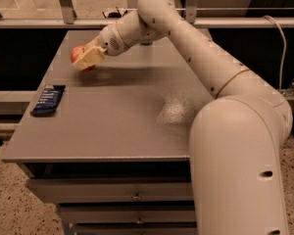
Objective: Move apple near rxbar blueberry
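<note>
So the claw [86, 60] is clamped around the apple [77, 53], holding it over the far left part of the table [137, 126] as the camera sees it. There's a shadow under it, so I'd guess it's lifted clear of the surface and not resting on it. The red of the apple pokes out on the side away from the arm [196, 53].

The thing that matters for the next bit: the snack bar [48, 100] lies closer to the camera than the claw and a touch further left, right by the table's left edge. Its long side runs roughly front to back, nearly along that edge. There's only 1 arm here, so no choice about who does it.

My read is the claw needs to come toward the camera and down, and the apple should land on the inner side of the snack bar, since there's barely any table on the outer side
</note>
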Robot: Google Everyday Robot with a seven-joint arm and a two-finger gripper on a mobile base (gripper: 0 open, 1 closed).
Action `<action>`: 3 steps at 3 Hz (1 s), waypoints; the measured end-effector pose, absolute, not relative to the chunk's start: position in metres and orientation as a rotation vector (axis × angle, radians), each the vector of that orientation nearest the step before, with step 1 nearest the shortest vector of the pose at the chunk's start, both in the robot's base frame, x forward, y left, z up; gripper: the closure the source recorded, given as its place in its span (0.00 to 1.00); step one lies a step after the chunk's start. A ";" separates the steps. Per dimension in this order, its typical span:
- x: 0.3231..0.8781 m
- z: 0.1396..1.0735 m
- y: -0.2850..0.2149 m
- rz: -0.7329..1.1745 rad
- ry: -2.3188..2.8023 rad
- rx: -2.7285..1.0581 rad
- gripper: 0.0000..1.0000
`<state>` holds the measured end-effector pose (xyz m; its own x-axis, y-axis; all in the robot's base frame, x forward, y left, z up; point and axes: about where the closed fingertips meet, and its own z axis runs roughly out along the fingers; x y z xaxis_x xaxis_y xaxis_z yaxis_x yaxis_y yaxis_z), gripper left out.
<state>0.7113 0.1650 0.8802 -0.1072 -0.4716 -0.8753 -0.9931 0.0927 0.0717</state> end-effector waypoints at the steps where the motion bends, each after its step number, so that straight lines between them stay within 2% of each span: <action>1: 0.702 0.869 0.183 0.983 1.688 -1.492 1.00; 3: 0.680 0.861 0.198 0.987 1.757 -1.451 0.52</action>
